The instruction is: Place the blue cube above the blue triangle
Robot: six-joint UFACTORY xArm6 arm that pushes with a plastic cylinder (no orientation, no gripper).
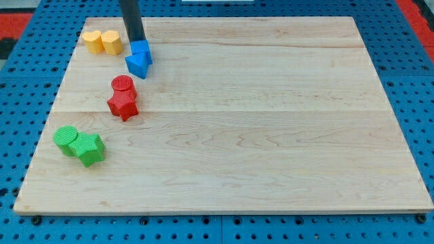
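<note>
Blocks sit in pairs along the left side of a pale wooden desk (258,122), which rests on a blue pegboard base (407,61). We carry no gripper, only a dark rod coming down from the view's top; nothing is held. Our tip (139,42) sits at the upper left edge of the blue cube (142,49), apparently touching it, though the contact point is hard to make out. The blue cube lies just above the blue triangle (137,65), and the two blue pieces touch. To the view's left of the rod are two yellow blocks (102,41), side by side near the desk's top left corner. Below the blue pair, a red cylinder (123,85) stands against a red star (123,104). Further down and left, a green cylinder (66,139) touches a green star (89,148).
</note>
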